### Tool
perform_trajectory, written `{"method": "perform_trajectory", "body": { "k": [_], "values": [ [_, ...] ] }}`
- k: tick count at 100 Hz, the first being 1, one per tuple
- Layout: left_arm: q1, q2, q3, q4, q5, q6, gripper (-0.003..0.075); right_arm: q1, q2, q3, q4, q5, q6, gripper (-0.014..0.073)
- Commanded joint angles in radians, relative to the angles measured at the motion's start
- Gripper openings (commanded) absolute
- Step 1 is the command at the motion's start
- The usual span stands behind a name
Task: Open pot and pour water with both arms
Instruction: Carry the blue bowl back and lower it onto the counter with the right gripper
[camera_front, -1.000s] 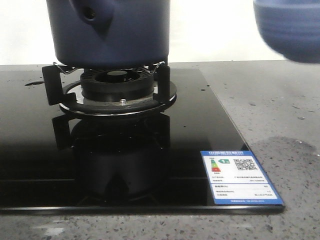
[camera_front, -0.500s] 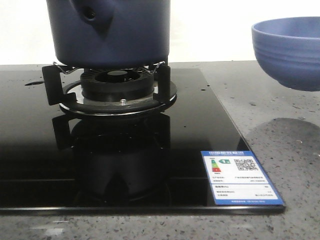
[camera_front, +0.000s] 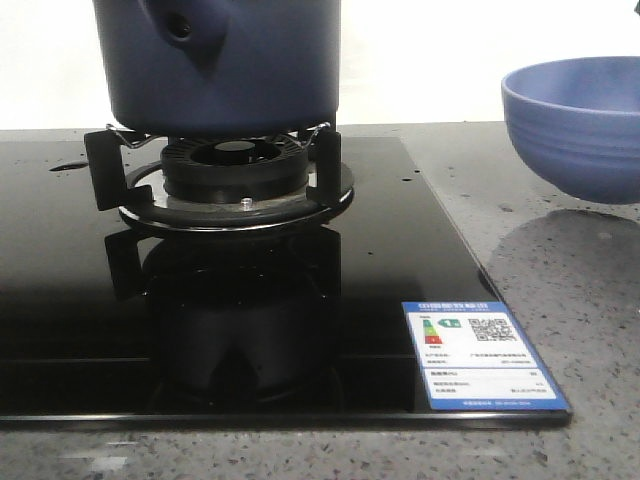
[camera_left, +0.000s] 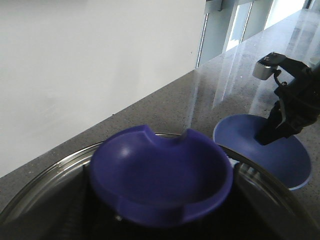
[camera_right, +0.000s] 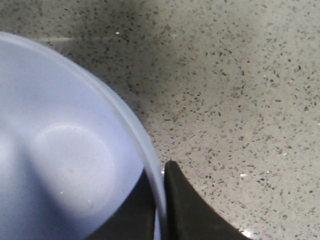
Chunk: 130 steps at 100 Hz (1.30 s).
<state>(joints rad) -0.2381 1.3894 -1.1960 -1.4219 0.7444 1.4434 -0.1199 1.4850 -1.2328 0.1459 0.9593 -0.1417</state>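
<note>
The pot (camera_front: 225, 65) sits on the burner (camera_front: 235, 170) of the black hob (camera_front: 250, 300). The left gripper's state cannot be told. To the right, the right gripper (camera_right: 161, 200) pinches the rim of the bowl (camera_front: 578, 125), above the countertop (camera_front: 580, 300).

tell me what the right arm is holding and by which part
The right gripper holds the light blue bowl by its rim, one of its fingers outside the wall and one inside.
</note>
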Motion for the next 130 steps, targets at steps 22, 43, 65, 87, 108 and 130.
{"method": "perform_trajectory", "body": {
  "k": [22,43,65,87,108,130],
  "values": [
    [-0.010,-0.035,-0.040,-0.088,-0.001,-0.001,0.0421,-0.005,-0.026,-0.023,-0.004,-0.034,-0.013,-0.0041],
    [-0.010,-0.035,-0.040,-0.088,-0.001,-0.001,0.0421,-0.005,0.008,-0.023,-0.004,-0.015,-0.013,-0.0041],
    [-0.010,-0.035,-0.040,-0.088,-0.001,-0.001,0.0421,-0.005,0.008,-0.023,-0.004,0.000,-0.017,0.0155],
    [-0.010,-0.035,-0.040,-0.088,-0.001,-0.001,0.0420,-0.005,-0.004,-0.127,-0.004,0.095,-0.017,0.0534],
    [-0.010,-0.028,-0.040,-0.089,-0.004,0.008,0.0421,-0.005,-0.104,-0.240,0.047,0.131,-0.017,0.0532],
    [-0.010,0.001,-0.040,-0.109,-0.006,0.078,0.0421,-0.005,-0.236,-0.259,0.049,0.133,-0.020,0.0532]
  ]
}}
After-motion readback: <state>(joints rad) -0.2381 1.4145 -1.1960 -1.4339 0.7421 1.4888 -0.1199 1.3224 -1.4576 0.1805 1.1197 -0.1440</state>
